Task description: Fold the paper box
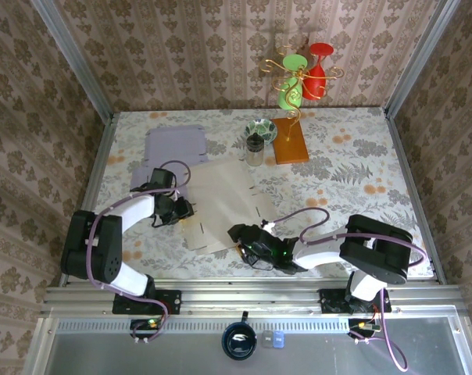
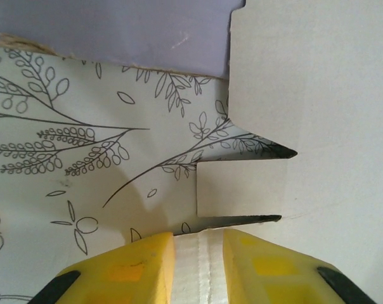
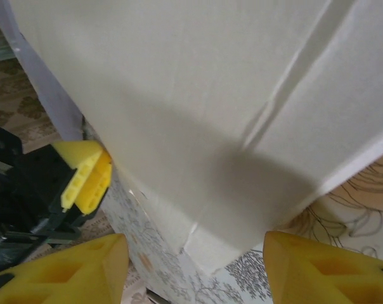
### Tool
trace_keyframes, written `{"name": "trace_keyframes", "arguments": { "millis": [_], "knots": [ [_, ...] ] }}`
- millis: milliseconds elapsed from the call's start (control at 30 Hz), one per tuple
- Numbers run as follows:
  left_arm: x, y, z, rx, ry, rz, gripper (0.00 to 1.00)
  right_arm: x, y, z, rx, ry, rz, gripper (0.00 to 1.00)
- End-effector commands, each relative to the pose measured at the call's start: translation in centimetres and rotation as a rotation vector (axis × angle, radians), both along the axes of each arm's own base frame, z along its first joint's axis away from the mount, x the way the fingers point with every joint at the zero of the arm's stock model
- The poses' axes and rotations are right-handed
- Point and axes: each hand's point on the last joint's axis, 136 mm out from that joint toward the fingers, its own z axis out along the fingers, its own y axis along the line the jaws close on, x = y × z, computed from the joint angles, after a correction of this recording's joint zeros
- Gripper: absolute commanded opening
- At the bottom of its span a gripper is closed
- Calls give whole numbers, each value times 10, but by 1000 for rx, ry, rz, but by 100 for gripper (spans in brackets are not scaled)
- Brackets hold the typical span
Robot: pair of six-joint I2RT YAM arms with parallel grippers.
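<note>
While flat on the table (image 1: 353, 168), paper box (image 1: 224, 203) between both pincers.

No legible text, label, brand, number or sign anywhere in view.

Lavender sheet (image 1: 176, 144) far left, glass jar (image 1: 255, 148), patterned bowl (image 1: 262, 130), wooden-based stand (image 1: 291, 139) with coloured glasses (image 1: 305, 78).

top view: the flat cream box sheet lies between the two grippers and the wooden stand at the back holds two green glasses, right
Not quite. In the top view the wooden stand holds one green glass and one red glass. The flat cream box sheet does lie between the left gripper and right gripper.
</note>
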Motion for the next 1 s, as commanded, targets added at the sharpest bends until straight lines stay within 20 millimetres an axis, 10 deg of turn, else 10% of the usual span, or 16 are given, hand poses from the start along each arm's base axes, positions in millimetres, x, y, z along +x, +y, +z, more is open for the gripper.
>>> {"name": "trace_keyframes", "arguments": {
  "millis": [0,300,600,967],
  "knots": [
    [-13,-1,-11,17,46,-40,28,12,-8,3,-5,-91,-57,58],
    [-10,-2,-4,22,44,-50,29,15,-9,13,-5,-143,-61,52],
    [13,4,57,8,-85,-12,48,4,-26,21,-118,-97,-42,55],
    [-5,2,31,-137,102,37,62,1,-21,12,-87,-71,-49,62]
  ]
}}
